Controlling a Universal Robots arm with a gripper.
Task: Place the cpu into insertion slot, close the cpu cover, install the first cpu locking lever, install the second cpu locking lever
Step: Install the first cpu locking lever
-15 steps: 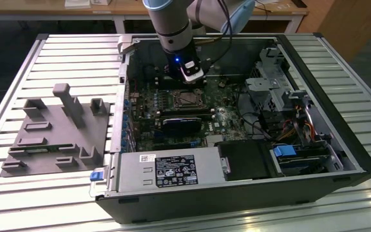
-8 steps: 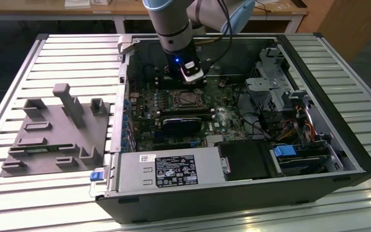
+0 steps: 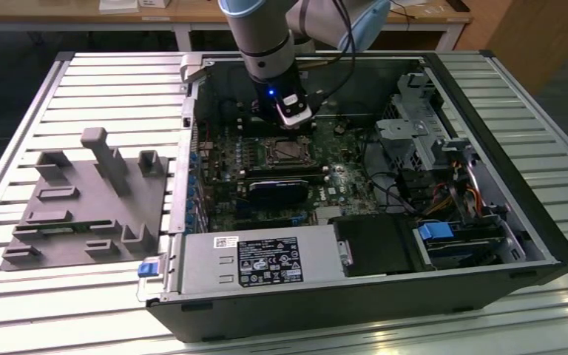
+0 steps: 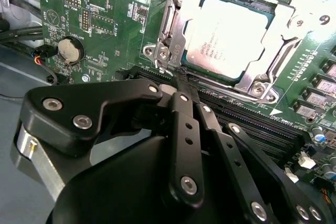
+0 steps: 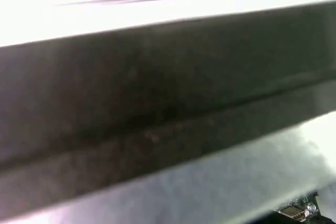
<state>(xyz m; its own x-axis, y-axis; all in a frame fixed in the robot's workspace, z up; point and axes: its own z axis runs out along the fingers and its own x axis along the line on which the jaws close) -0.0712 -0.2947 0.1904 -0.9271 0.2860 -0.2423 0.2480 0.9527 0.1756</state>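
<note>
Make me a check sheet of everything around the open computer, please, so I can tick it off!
Surface: slatted metal table, carrying an open computer case.
Job's things: the cpu sits in the insertion slot; the cpu cover lies down around it. Whether the levers are latched cannot be told.
Clutter: grey fixture block on the table, at the exterior view's left of the case.
Grippers: gripper shut, tips at the insertion slot's corner.
Cables: coloured wires inside the case, at the exterior view's right.
Surroundings: wooden desk behind the table.
</note>
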